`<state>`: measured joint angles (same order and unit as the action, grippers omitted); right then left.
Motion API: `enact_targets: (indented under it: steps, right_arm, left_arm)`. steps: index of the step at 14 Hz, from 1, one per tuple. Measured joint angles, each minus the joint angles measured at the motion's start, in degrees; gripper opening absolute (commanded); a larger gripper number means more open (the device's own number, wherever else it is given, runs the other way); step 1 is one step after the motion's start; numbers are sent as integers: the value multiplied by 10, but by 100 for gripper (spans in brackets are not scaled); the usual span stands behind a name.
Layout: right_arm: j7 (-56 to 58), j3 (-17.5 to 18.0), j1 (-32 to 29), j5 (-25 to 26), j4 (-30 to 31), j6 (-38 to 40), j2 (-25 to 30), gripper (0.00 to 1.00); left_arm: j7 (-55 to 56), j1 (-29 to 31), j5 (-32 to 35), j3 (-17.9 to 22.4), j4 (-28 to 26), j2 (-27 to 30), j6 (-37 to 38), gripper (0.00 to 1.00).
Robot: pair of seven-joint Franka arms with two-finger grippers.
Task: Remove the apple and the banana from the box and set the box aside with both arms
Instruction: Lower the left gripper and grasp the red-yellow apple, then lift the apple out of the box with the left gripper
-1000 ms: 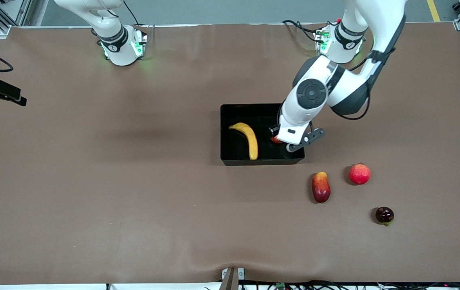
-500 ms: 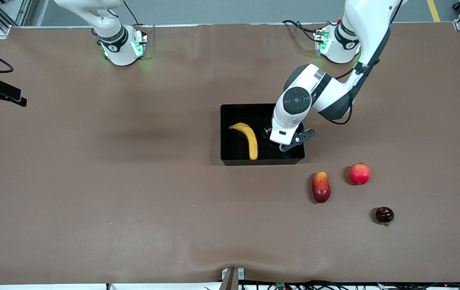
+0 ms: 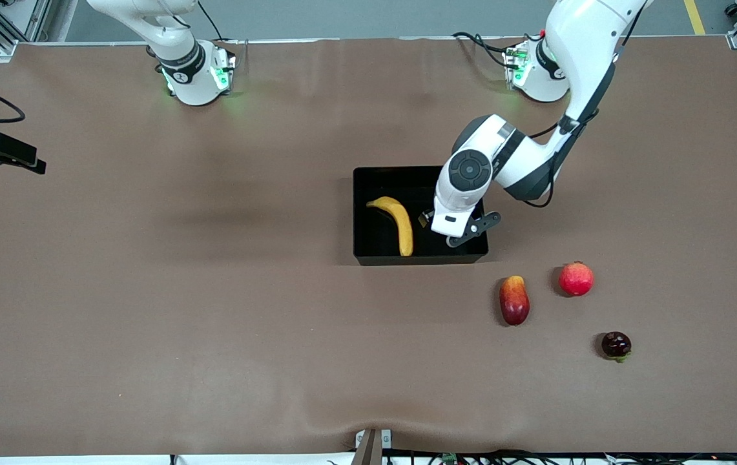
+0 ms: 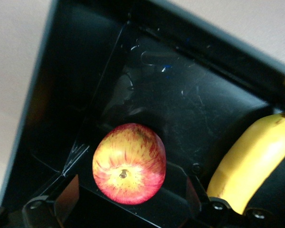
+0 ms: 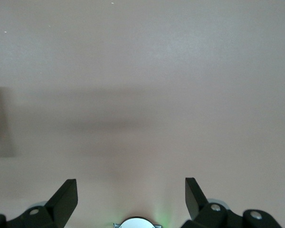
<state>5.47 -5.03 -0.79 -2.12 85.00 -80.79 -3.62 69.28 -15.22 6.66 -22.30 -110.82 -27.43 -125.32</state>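
The black box (image 3: 420, 260) stands mid-table with the yellow banana (image 3: 400, 225) lying in it. My left gripper (image 3: 455, 232) is down inside the box at the end toward the left arm. In the left wrist view, the red apple with yellow patches (image 4: 129, 164) rests on the floor of the box (image 4: 61, 71) near a corner, beside the banana (image 4: 249, 166). The left gripper (image 4: 130, 190) is open, with its fingers (image 4: 66, 197) standing apart on either side of the apple. The left hand hides the apple in the front view. My right gripper (image 5: 130, 187) is open and empty over bare table near its base.
Three loose fruits lie nearer the front camera than the box, toward the left arm's end: an oval red-and-yellow fruit (image 3: 514, 299), a pink-red round fruit (image 3: 576, 278) and a small dark fruit (image 3: 616, 345). My black right gripper juts in at the right arm's end.
The left gripper has moved a little farther into the box and toward the banana. The apple, seen at its fingers a second ago, is now hidden under the hand. The right arm waits.
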Motion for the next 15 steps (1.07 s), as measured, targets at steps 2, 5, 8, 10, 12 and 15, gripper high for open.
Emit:
enact_targets:
  steps: [2, 5, 8, 10, 12, 15]
  right_arm:
    - [0, 0, 0, 0, 0, 0, 0, 100]
    - [0, 0, 0, 0, 0, 0, -1, 100]
    - [0, 0, 0, 0, 0, 0, -5, 100]
    - [0, 1, 0, -2, 0, -1, -13, 100]
    - [0, 2, 1, -9, 0, -1, -20, 100]
    - [1, 5, 1, -11, 0, -1, -26, 100]
  left_arm:
    - [5, -2, 2, 0, 0, -10, -2, 100]
    - [6, -4, 13, 0, -1, -20, -4, 100]
    - [6, -4, 14, 0, -1, -33, -4, 88]
    - [6, -4, 15, 0, -1, -40, -5, 54]
    - [6, -4, 15, 0, 0, -42, -5, 0]
    - [6, -4, 15, 0, 2, -42, -5, 0]
